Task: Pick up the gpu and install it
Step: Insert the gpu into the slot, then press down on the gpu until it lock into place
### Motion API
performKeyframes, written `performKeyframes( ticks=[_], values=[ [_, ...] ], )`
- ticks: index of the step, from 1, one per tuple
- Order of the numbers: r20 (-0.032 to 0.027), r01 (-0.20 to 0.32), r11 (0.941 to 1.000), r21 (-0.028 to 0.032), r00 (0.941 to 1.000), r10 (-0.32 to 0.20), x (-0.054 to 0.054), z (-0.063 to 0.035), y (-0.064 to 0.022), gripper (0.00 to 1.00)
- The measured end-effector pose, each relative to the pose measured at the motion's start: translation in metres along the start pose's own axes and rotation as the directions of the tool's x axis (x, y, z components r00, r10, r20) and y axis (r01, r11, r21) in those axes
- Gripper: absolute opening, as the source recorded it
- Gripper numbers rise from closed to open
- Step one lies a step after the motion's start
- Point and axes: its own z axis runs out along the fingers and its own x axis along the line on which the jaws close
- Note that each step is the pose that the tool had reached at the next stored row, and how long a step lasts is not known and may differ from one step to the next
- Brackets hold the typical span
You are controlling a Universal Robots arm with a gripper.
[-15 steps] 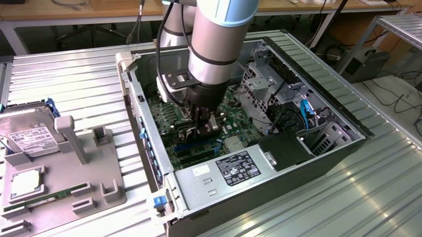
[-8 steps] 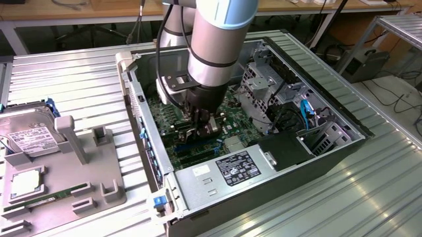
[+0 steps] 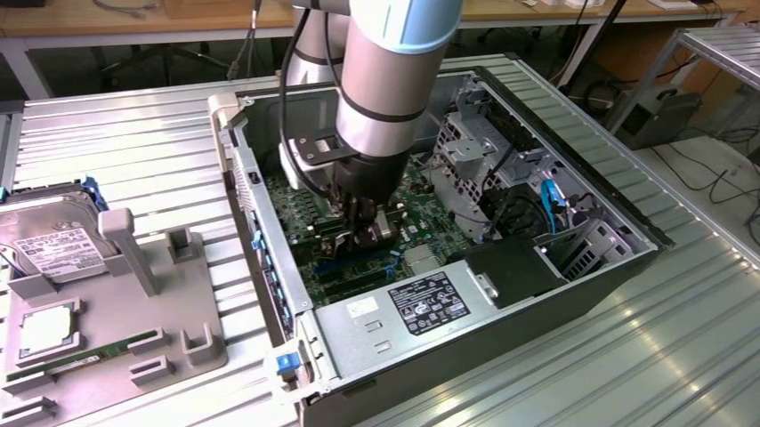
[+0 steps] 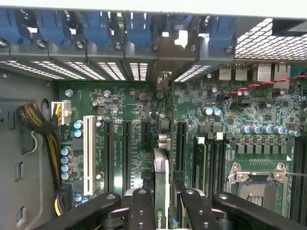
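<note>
GPU is seen edge-on in the wrist view, pinched between the gripper's two black fingers, which are pressed against its two faces. The card is held upright, its long axis running from the fingers toward the rear wall of the case, where its metal bracket end is lined up with the row of slot covers and blue clips. Straight beneath the card lies the motherboard; black expansion slots are seen just beside it on one flank and another black slot on the other. Whether the card's lower edge is already seated in a slot cannot be told.

In the exterior view the arm is reached down into the open case, and the gripper is placed low over the board, at about 9 o'clock from the drive cage and at 12 o'clock from the labelled power supply.

Inside the case are held the motherboard, the power supply, the drive cage and blue cables. Well apart, at the case's 9 o'clock, a grey tray is set on the table; in it are held a hard drive, a processor and a green memory stick
</note>
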Motion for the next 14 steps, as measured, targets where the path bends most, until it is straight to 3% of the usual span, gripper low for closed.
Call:
performKeyframes(
  ticks=[4, 7, 9, 14],
  values=[
    [0.0012, 0.0, 1.0, 0.0009, 1.0, 0.0, 0.0, 0.0005, 0.0003, 0.27],
    [0.0003, 0.0, 1.0, 0.0007, 1.0, 0.0, 0.0, 0.0002, 0.0003, 0.4],
    [-0.0002, 0.0, 1.0, 0.0004, 1.0, 0.0, 0.0, -0.0009, 0.0003, 0.4],
    [0.0004, 0.0, 1.0, 0.0006, 1.0, 0.0, -0.001, -0.0193, 0.0004, 0.4]
  ],
)
